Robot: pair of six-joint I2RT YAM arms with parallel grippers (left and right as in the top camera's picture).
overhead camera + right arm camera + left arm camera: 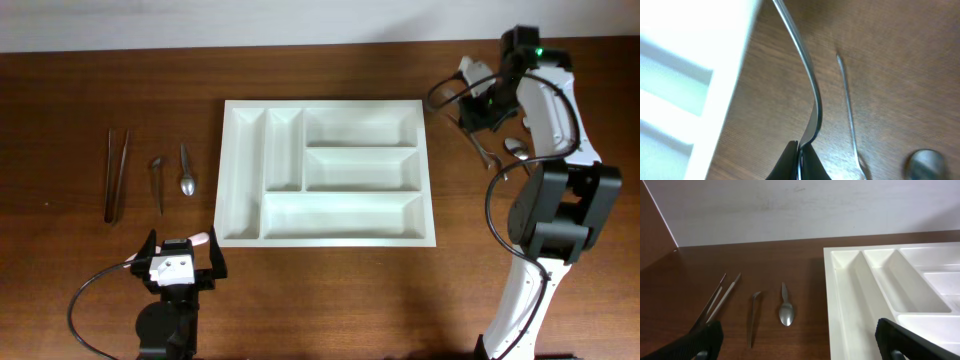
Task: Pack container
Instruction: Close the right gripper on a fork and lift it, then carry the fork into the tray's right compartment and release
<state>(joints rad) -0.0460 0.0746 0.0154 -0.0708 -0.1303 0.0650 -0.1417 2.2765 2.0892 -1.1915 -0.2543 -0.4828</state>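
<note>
Container (228, 180) shows whole overhead; right wrist view alone shows right fingers (785, 167) pinching a metal utensil (812, 95); left fingers (695, 342) spread.

Table (330, 300): dark brown wood, fine grain running left to right, fills nearly whole overhead view. Wall (250, 20): plain white, meets table's far edge in straight line. In left wrist view wall looks pale grey with faint scuffs. Light soft, even; weak sheen on wood.
</note>
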